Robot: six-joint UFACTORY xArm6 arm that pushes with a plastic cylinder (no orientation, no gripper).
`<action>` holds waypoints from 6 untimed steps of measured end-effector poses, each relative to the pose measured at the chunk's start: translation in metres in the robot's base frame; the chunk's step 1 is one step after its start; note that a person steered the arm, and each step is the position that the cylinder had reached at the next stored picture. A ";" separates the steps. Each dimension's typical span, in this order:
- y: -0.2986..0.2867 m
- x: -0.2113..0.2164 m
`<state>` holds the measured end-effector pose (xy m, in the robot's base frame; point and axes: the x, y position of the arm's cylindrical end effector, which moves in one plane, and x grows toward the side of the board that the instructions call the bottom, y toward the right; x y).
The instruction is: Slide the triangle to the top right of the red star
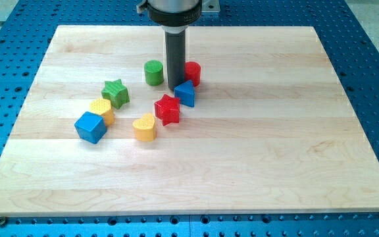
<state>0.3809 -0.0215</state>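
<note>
The blue triangle block (185, 93) lies just to the upper right of the red star (168, 109), touching or nearly touching it. My tip (176, 87) stands at the triangle's upper left edge, between the green cylinder (153, 72) and the red cylinder (192, 73). The rod hides part of the red cylinder.
A green star (116, 92), a yellow hexagon-like block (102, 110) and a blue cube (89, 126) lie at the view's left. A yellow heart (145, 127) lies below and left of the red star. The wooden board (242, 164) ends on a blue perforated table.
</note>
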 end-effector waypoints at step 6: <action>-0.005 0.011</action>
<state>0.3916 -0.0260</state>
